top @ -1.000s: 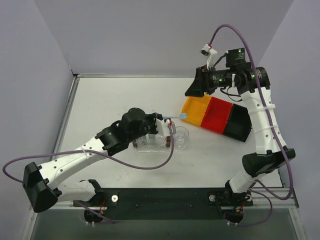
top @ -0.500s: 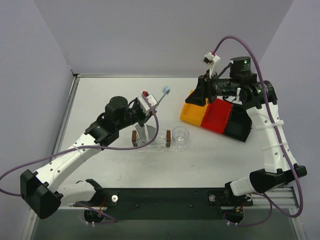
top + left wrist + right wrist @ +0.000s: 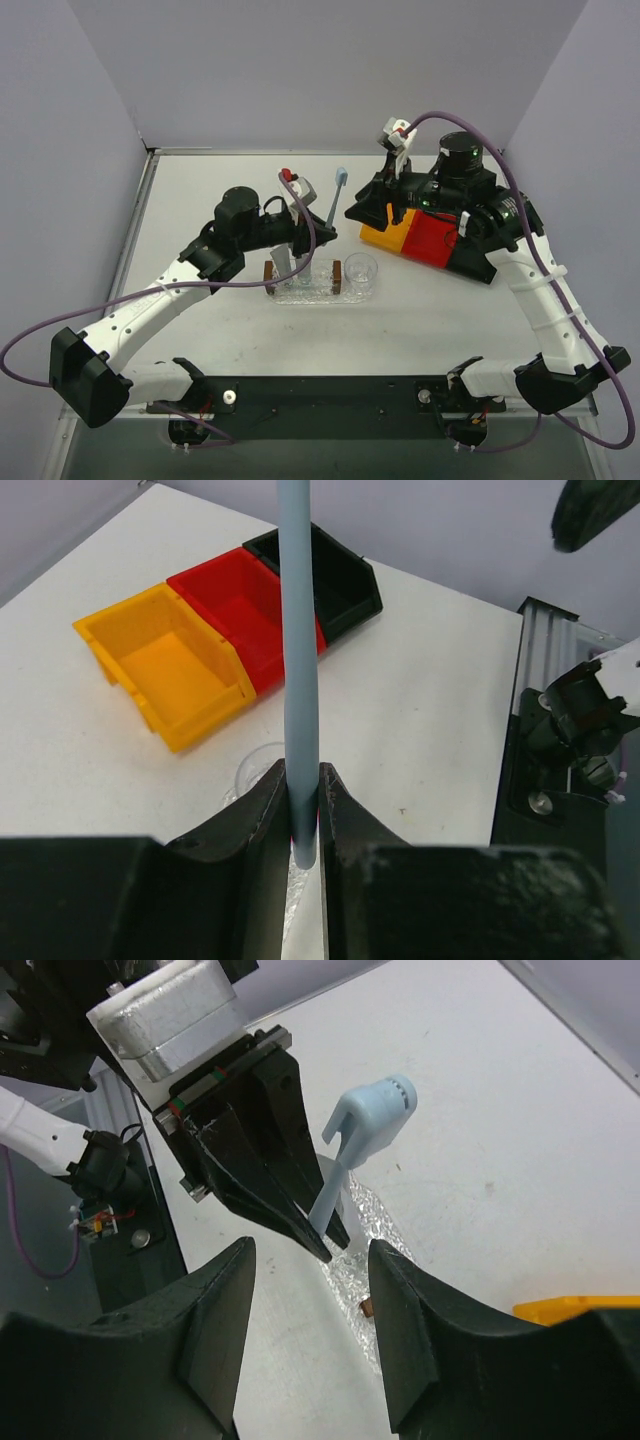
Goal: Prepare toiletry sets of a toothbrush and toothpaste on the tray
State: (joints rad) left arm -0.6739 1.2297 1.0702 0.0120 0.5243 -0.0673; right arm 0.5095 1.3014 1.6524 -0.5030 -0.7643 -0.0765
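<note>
Overhead, the white table (image 3: 200,200) carries both arms. The left arm reaches in from the near left and the right arm bends in from the near right.

Three bins stand in a slanted row at right: yellow bin (image 3: 383,228), red bin (image 3: 432,240), black bin (image 3: 480,255).

The tray (image 3: 310,292) lies at centre with its long axis running left to right.

The left gripper (image 3: 316,233) hangs over the tray. Its jaws are pinched on the handle end of the toothbrush (image 3: 333,200). The toothbrush's long axis stands steeply upright, tilted slightly toward the right arm. Its head points up and its handle end points down into the jaws. It is in the air, clear of the tray. From the left wrist, the shaft rises straight out of the black fingers (image 3: 262,820), and the glittery tray shows below them.

The right gripper (image 3: 358,210) hovers at the yellow bin's left edge, near the brush head but apart from it. Its jaws are spread and nothing is between them. From the right wrist, the pale blue head is uppermost.

The toothpaste (image 3: 283,263) is a grey wedge at the tray's left end. Whether it stands or leans cannot be told.

A clear cup (image 3: 361,272) stands at the tray's right end.

Two brown blocks (image 3: 269,276) (image 3: 337,275) sit on the tray, one near each end.
</note>
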